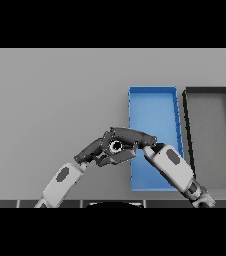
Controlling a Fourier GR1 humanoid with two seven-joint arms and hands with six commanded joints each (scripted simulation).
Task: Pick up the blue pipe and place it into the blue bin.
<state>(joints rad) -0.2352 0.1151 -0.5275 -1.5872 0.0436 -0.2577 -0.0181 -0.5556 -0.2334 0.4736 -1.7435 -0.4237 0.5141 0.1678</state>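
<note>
Beside blue bin (pixel 152 102) left edge, right hand (pixel 127 140) is curling around something, blue pipe not clearly showing; left hand (pixel 92 150) is touching it, fingers unclear. Release before bin risks drop on desk (pixel 50 100).

- No writing, label, brand, number or sign can be read anywhere in the head view.
- The blue bin (pixel 152 107) shows plain walls with no lettering (its floor is likewise unmarked).
- The dark bin (pixel 210 135) beside it bears no text.
- The grey counter (pixel 50 100) carries no printed mark.
- The white arm covers show only dark oval patches, not characters.
</note>
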